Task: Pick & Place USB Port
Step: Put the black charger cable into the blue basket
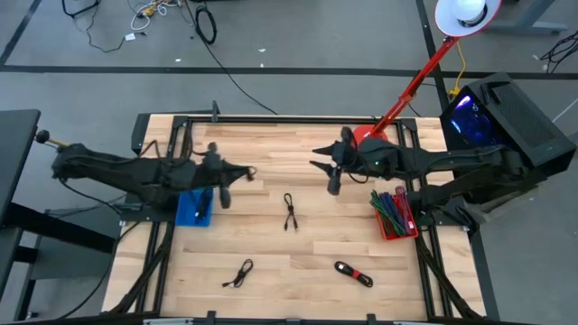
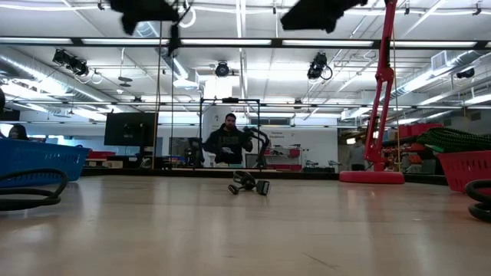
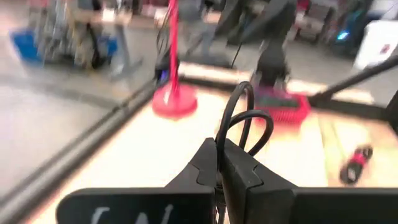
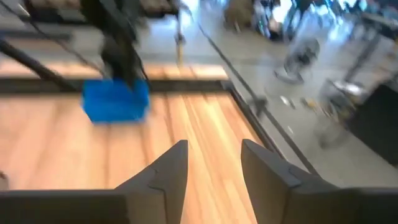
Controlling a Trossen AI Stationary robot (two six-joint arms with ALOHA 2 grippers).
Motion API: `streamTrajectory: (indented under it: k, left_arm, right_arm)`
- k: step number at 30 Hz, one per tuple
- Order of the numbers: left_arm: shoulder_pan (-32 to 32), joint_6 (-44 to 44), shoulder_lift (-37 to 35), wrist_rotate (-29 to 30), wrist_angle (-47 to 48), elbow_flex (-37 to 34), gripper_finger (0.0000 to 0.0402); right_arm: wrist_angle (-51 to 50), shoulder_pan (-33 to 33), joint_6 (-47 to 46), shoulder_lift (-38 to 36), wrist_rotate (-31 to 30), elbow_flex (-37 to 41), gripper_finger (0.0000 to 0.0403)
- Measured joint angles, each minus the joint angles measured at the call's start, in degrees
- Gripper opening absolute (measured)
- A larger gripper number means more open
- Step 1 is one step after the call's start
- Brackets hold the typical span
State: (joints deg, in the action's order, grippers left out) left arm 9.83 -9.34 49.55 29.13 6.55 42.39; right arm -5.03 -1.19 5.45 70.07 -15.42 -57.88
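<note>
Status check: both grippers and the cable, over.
Left gripper shut on a black cable, raised near the blue bin. Right gripper open, empty, above the table. Three cables remain on the table. Nothing obstructing.

Red lamp (image 1: 433,56) stands on table (image 1: 271,271); person (image 2: 228,143) in background.

Bright overhead light, blurred wrist views
</note>
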Motion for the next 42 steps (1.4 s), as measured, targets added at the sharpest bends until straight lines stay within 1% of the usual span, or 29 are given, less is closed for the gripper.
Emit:
streamTrajectory:
  k: [2, 6, 8, 10, 14, 18, 20, 22, 24, 29, 34, 39, 42]
  left_arm:
    - [2.83, -6.27, -2.71, 3.12, 8.25, -0.02, 0.0006]
    - [9.83, -22.87, -5.62, 8.26, 23.45, -0.02, 0.0006]
    - [13.57, -30.93, -5.84, 10.32, 28.39, -0.02, 0.0006]
    - [16.48, -38.65, -5.84, 11.04, 33.19, -0.02, 0.0006]
    - [21.63, -54.98, -5.40, 11.07, 42.48, -0.02, 0.0006]
    - [25.55, -67.72, -5.37, 9.63, 51.39, -0.02, 0.0006]
    - [26.51, -75.47, -5.30, 7.88, 57.92, -0.02, 0.0006]
    - [27.14, -83.30, -5.34, 4.82, 63.85, -0.02, 0.0006]
    - [27.47, -88.72, -5.28, 2.08, 67.52, -0.04, 0.0006]
    - [27.43, -93.81, -5.26, 0.62, 68.60, -0.04, 0.0006]
    - [27.40, -96.32, -3.11, -4.99, 70.25, -0.04, 0.0006]
    - [27.30, -96.53, 0.90, -4.97, 70.31, -0.02, 0.0006]
    - [27.30, -96.47, 3.56, -6.12, 70.31, -0.02, 0.0006]
  right_arm:
    - [-4.32, 0.00, 0.00, -0.44, -2.21, 0.01, 0.0146]
    - [-10.13, 0.00, -0.48, -0.57, -5.67, 0.15, 0.0140]
    - [-10.07, -0.06, -0.38, -0.57, -6.93, 0.68, 0.0137]
    - [-10.07, -0.33, -0.25, -0.56, -8.23, 0.98, 0.0134]
    - [-10.17, -1.03, -0.24, -0.55, -9.05, 1.01, 0.0130]
    - [-10.19, -1.31, -0.32, -0.55, -9.13, 1.01, 0.0130]
    - [-10.41, -1.31, -0.26, -0.53, -9.11, 1.01, 0.0130]
    - [-10.52, -1.29, -0.41, -0.53, -9.05, 1.01, 0.0130]
    - [-10.58, -1.29, -0.41, -0.53, -9.05, 1.01, 0.0130]
    - [-10.57, -1.30, -0.26, -0.53, -9.11, 1.01, 0.0130]
    - [-10.59, -1.29, -0.40, -0.53, -9.09, 1.01, 0.0130]
    - [-10.54, -1.29, -0.44, -0.53, -9.03, 1.01, 0.0130]
    - [-10.53, -1.29, -0.57, -0.53, -9.03, 1.01, 0.0130]
